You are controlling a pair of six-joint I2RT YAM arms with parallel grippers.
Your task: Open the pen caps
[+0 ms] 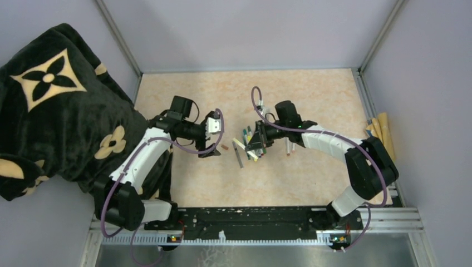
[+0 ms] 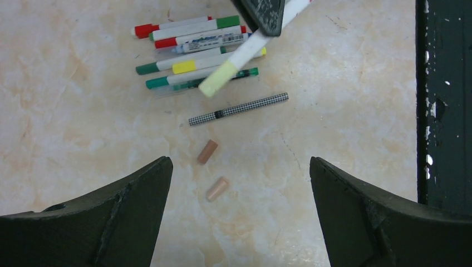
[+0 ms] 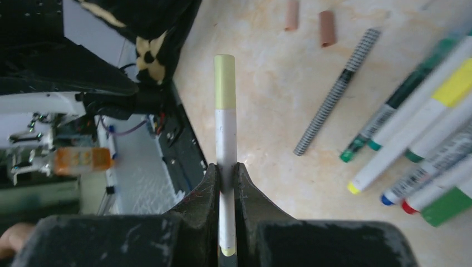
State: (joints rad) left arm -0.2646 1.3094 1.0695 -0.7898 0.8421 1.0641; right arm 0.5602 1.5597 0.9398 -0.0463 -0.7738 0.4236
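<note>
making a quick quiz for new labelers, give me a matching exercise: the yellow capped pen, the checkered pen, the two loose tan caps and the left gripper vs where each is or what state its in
Column 1
1. yellow-capped pen
2. checkered pen
3. tan caps
4. left gripper

Column 2
A. open, gripping nothing
B. lying alone on the table, between the pen pile and the loose caps
C. clamped in the right gripper
D. loose on the table, on no pen

Pairs: 1-C, 2-B, 3-D, 4-A
</note>
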